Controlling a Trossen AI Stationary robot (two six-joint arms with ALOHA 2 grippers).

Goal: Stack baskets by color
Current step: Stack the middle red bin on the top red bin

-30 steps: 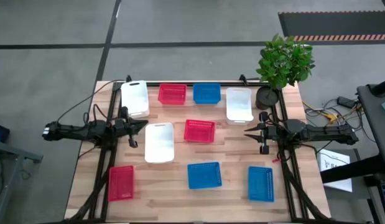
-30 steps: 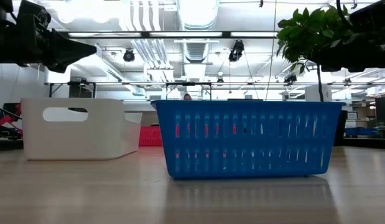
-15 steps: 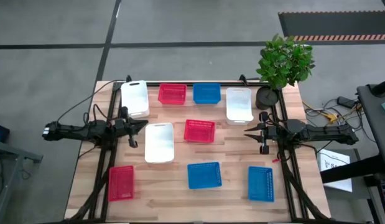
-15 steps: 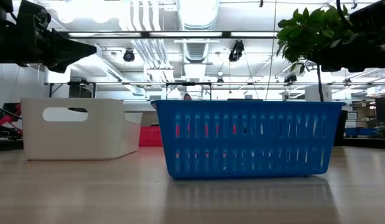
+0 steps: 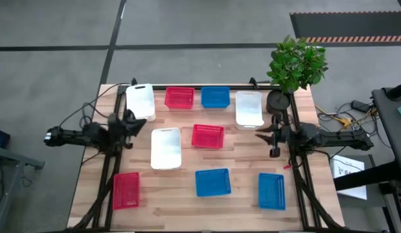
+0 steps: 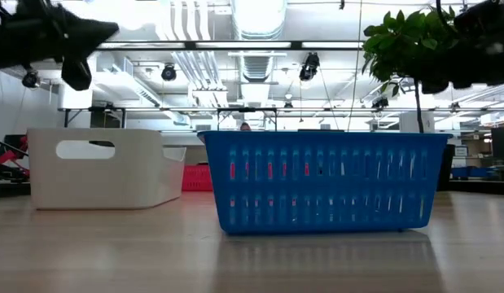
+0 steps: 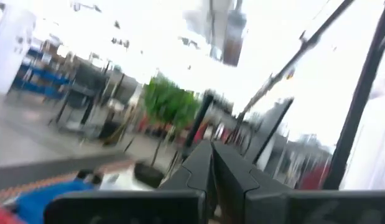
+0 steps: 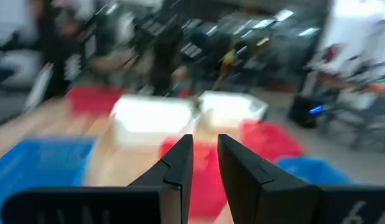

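- Nine baskets lie apart on the table (image 5: 187, 200), none stacked.
- Far row, from the left: a white basket (image 5: 140, 101) with its long axis running front to back, a red basket (image 5: 179, 98) and a blue basket (image 5: 215, 97) lying crosswise, and a second white (image 5: 249, 108) lying front to back.
- Middle: a third white (image 5: 166, 147) lying front to back, just beside a second red (image 5: 207, 136) lying crosswise.
- Near row: a third red (image 5: 126, 190) front to back, a second blue (image 5: 212, 182) crosswise, a third blue (image 5: 271, 191) front to back.
- The left gripper (image 5: 137, 120) hangs over the left edge, fingers pressed together, holding nothing.
- The right gripper (image 5: 265, 136) hangs over the right edge, fingers a narrow gap apart, empty.
- Both wrist views are blurred; the low view shows little past one blue basket and one white.
- The table is pale wood planks with a black frame; a potted plant (image 5: 296, 63) stands at its far right corner.
- Grey floor surrounds it.
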